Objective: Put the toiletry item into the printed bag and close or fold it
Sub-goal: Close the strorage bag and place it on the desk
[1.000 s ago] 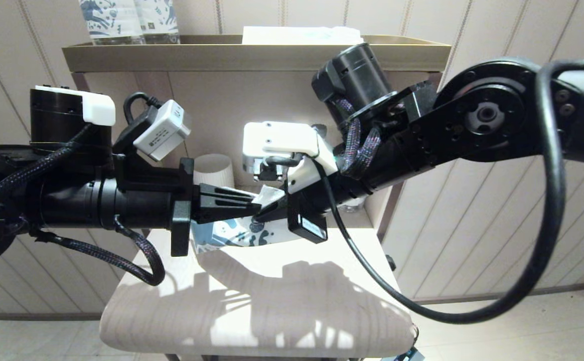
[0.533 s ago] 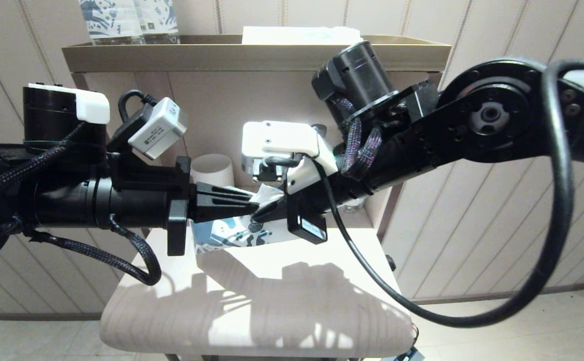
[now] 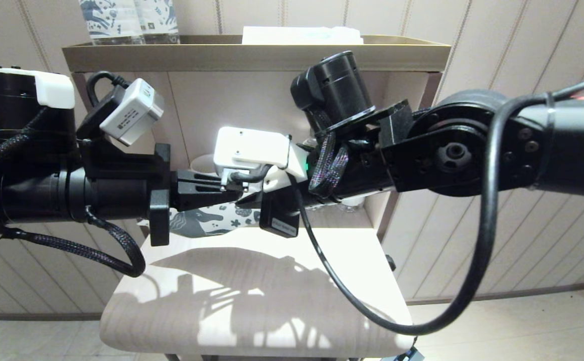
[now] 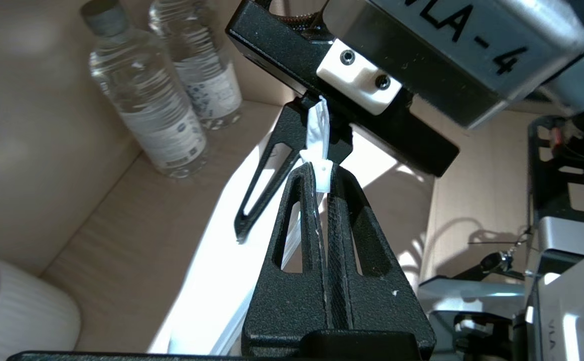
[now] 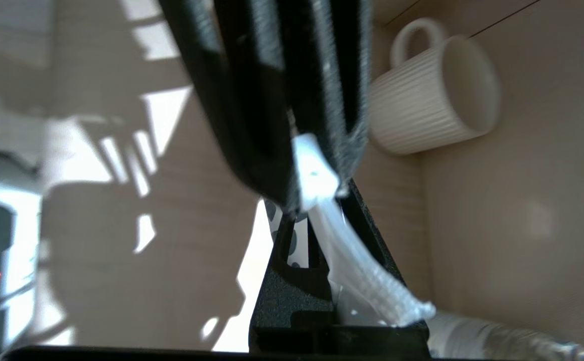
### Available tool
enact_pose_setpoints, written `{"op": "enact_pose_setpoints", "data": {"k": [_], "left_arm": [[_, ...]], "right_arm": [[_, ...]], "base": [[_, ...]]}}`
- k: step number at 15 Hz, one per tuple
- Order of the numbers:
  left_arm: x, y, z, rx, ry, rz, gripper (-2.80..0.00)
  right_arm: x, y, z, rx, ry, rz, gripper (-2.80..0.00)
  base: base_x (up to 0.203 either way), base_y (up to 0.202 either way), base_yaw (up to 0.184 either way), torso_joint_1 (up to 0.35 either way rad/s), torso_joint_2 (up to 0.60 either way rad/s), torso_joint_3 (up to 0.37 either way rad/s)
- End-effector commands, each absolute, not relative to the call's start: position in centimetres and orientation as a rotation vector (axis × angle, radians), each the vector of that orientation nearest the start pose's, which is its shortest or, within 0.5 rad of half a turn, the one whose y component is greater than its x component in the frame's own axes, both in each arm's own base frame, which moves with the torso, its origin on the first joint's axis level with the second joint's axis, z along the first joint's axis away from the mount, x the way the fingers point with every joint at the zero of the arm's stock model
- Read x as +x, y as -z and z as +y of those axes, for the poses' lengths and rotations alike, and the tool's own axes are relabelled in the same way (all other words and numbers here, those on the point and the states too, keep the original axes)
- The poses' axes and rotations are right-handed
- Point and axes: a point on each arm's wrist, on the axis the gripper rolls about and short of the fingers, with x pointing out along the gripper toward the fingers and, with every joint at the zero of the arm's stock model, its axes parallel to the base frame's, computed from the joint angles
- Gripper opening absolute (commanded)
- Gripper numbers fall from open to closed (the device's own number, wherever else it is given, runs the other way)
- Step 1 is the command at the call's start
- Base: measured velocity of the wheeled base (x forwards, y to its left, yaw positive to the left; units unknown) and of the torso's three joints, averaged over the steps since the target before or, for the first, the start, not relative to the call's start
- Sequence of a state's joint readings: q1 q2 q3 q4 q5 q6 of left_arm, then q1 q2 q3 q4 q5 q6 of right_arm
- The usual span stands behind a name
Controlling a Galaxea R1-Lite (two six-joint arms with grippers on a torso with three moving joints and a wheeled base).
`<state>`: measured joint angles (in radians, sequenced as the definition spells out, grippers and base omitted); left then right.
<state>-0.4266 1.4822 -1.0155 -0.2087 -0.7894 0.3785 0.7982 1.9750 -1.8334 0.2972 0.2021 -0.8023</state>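
The printed bag, white with dark horse and flower prints, hangs in the air in front of the open shelf niche. Both grippers meet tip to tip at its upper edge. My left gripper reaches in from the left, shut on a white tab of the bag. From the right comes my right gripper, shut on the same white edge strip, which runs back between its fingers. The bag's spotted print shows beside those fingers. The toiletry item is hidden.
Two clear water bottles stand at the back of the niche, with a ribbed white mug to one side. The brass tray on top holds more bottles and a white packet. A wood-grain table top lies below.
Both arms have shifted left together, the left one also a little up, carrying the bag with them. The bag now hangs more to the left, in shadow. Both grips stay closed.
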Motion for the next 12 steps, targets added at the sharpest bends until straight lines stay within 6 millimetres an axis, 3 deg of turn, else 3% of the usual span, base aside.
{"op": "enact_pose_setpoints", "data": {"k": [1,12], "left_arm": [[22.28,-26.67,-11.93,0.282,1.250,0.019,-2.80],[22.85,-25.90,-12.24,0.279,1.256,0.048,-2.80]], "right_arm": [[27.82,-27.07,29.45,-0.850,-1.093,-0.019,-2.80],[27.96,-26.57,28.76,-0.867,-1.051,0.028,-2.80]], "base": [[0.000,0.000,0.000,0.000,0.00,0.000],[0.000,0.000,0.000,0.000,0.00,0.000]]}}
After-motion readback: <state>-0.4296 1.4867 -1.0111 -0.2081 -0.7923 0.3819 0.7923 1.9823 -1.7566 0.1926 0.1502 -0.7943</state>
